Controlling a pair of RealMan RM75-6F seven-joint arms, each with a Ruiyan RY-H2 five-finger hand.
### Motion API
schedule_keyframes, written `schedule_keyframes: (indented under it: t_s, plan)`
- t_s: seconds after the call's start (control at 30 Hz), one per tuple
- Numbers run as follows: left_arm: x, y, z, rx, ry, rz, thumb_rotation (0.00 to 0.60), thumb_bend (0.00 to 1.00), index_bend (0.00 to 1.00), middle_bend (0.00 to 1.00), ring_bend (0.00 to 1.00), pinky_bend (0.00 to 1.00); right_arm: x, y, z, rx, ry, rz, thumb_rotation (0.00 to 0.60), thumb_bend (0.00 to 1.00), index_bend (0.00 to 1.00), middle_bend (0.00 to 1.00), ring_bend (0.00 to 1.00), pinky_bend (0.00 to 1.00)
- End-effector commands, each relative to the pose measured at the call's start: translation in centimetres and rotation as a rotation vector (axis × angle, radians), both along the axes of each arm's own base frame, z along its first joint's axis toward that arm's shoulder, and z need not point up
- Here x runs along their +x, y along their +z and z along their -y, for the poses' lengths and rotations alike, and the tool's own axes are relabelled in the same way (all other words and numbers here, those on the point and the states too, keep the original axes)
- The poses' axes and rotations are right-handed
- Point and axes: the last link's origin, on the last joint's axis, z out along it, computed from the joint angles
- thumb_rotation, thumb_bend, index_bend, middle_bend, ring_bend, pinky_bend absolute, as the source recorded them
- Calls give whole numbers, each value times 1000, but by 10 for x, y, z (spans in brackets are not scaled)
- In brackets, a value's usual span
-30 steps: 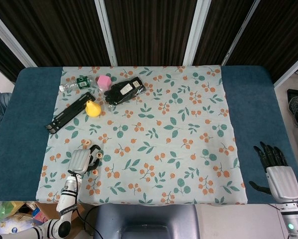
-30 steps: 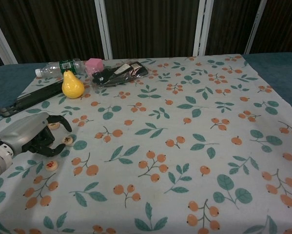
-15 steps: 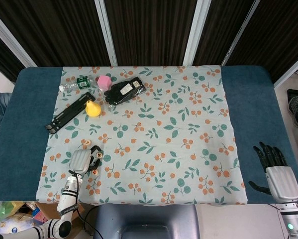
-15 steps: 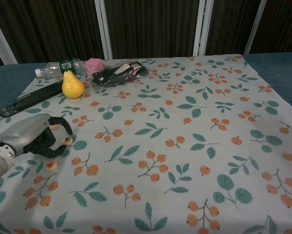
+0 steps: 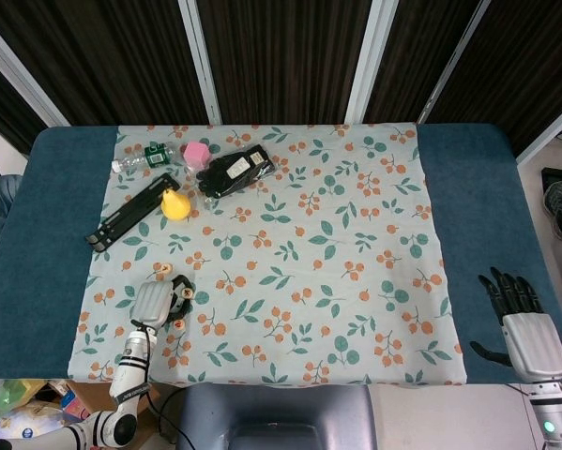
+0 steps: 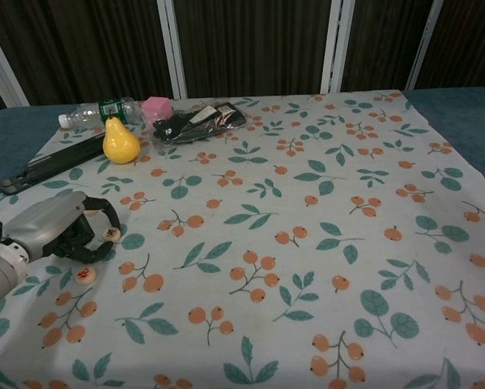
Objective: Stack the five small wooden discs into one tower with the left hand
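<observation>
In the head view, the left hand (image 5: 153, 303) is seen at the near left of the tabletop (image 5: 37, 234), palm down on the flowered cloth (image 5: 290, 253). Small wooden discs are gathered around it: one disc (image 5: 166, 268) just beyond the hand, another (image 5: 202, 297) just to its right, and one (image 5: 179, 323) at its near side. The hand is placed in the middle of them, probably so that each can be reached without the arm travelling. The right hand (image 5: 523, 323) is seen at the near right, beyond the cloth edge, with fingers spread and nothing held; it is kept apart because the task is given to the left hand only.

In the chest view, the left hand (image 6: 60, 228) is seen with its dark fingers (image 6: 96, 212) curled downward. A disc (image 6: 112, 234) lies just beside the fingertips and another (image 6: 84, 275) lies nearer. Whether a disc is already pinched under the curled fingers cannot be told. No tower is visible yet.
</observation>
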Motion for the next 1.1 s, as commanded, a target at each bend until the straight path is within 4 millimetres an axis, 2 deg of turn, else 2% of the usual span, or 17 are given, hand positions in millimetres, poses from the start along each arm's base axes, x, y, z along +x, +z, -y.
schedule_keyframes:
  t_s: [0.03, 0.27, 0.47, 0.73, 1.1]
  plan:
    - [0, 0, 0, 0, 0, 4, 600, 406, 456, 1000, 1000, 1000, 0, 0, 0, 0, 0, 0, 600, 81, 0, 0, 0, 0]
    - [4, 6, 1, 21, -18, 21, 600, 406, 469, 1000, 1000, 1000, 0, 0, 0, -1, 0, 0, 600, 80, 0, 0, 0, 0]
    - [5, 26, 1, 64, -28, 38, 600, 407, 469, 1000, 1000, 1000, 0, 0, 0, 1, 0, 0, 600, 80, 0, 0, 0, 0]
    - [-13, 47, -8, 72, 51, 8, 600, 407, 470, 1000, 1000, 1000, 0, -1, -1, 1, 2, -1, 600, 80, 0, 0, 0, 0]
    - [-25, 54, -7, 40, 85, -1, 600, 407, 468, 1000, 1000, 1000, 1, -3, -1, 7, 0, -6, 600, 81, 0, 0, 0, 0]
